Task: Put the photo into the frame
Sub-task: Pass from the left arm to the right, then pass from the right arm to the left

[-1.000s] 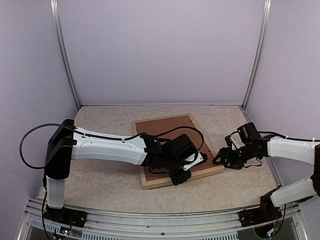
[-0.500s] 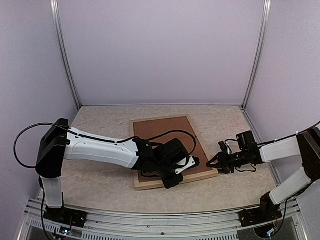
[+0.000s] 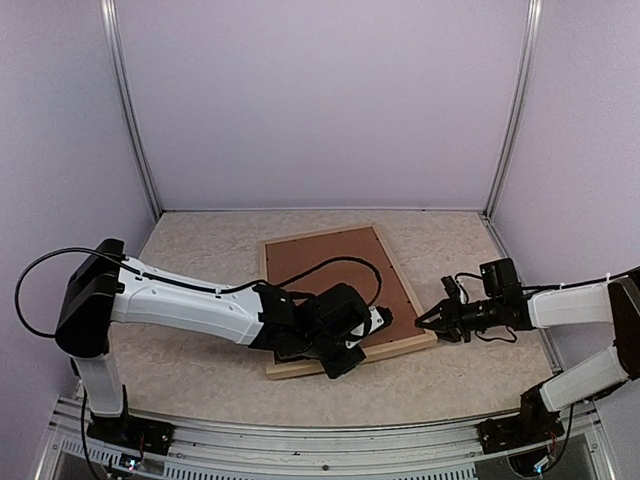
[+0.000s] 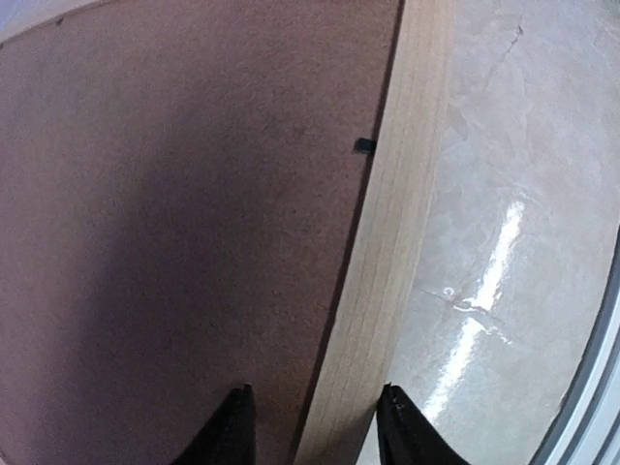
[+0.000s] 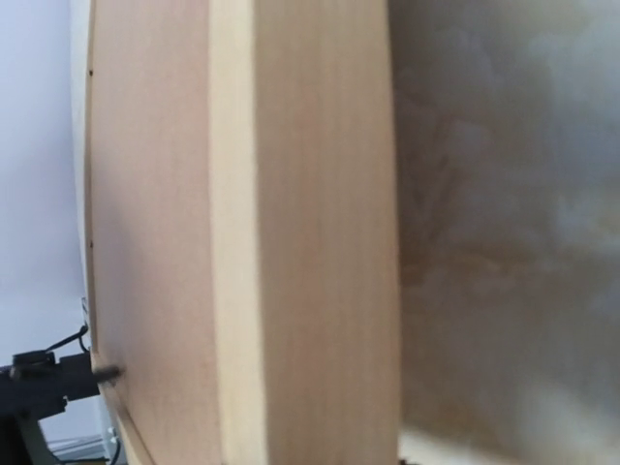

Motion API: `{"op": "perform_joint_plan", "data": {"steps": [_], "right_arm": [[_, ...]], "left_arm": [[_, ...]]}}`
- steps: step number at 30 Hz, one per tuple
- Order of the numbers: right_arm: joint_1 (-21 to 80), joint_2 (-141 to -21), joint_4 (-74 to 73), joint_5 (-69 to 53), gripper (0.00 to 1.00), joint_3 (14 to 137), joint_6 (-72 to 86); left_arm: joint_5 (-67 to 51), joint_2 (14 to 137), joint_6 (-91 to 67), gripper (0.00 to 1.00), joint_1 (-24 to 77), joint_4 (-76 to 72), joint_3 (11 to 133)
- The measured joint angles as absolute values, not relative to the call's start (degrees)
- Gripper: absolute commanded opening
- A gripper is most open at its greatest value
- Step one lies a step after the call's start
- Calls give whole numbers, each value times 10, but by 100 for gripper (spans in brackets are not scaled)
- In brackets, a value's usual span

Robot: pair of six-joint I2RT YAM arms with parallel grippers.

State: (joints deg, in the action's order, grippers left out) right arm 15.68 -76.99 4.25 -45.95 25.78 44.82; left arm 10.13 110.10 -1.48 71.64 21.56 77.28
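Beige marbled tabletop (image 3: 200, 240), lilac walls (image 3: 320, 100); left gripper (image 4: 315, 431) ajar astride frame (image 4: 407, 194), right gripper (image 3: 430, 322) unclear

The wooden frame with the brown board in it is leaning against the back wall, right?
No. The wooden frame with the brown board in it lies flat on the table, away from the back wall, as the top external view shows.

Top view: bright, even, soft light; sharp, only faint shadows on the tabletop (image 3: 210, 375). Left wrist: heavy dark shadow over the brown board (image 4: 145, 242), white glare streak on the tabletop, frame (image 4: 407, 194) rail bowed by the lens. Right wrist: everything soft, too close to focus.
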Motion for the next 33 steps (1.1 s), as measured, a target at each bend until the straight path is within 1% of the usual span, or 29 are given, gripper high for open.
{"op": "perform_joint_plan", "data": {"steps": [3,5,7,12,17,19,22,24,26,27,29,31,33], "right_arm": [[157,-752,15,-457,0,264,452],[157,-744,2,-456,0,269,456],[157,-736,-10,-455,0,273,460],[157,-723,-37,-456,0,284,468],[157,-709,-77,-456,0,309,476],[157,-704,-95,-457,0,321,480],[157,-695,-118,-456,0,334,482],[157,-690,-136,-455,0,342,481],[157,-686,-153,-452,0,352,477],[157,-686,-161,-451,5,357,476],[157,-686,-174,-449,20,367,472],[157,-686,-186,-447,34,377,472],[158,-686,-208,-448,46,398,468]], "left_arm": [[144,1101,-24,79,727,206,769],[175,1101,-28,91,735,200,769],[208,1101,-32,98,746,194,770],[289,1104,-23,99,777,184,778],[378,1137,7,99,798,179,814],[412,1155,22,95,802,178,824],[458,1182,41,84,804,178,833],[485,1195,55,74,804,181,835],[506,1200,66,59,804,182,836],[517,1200,69,53,804,182,836],[530,1198,81,42,804,183,839],[547,1197,102,35,807,186,840],[569,1195,123,28,812,189,842]]}}
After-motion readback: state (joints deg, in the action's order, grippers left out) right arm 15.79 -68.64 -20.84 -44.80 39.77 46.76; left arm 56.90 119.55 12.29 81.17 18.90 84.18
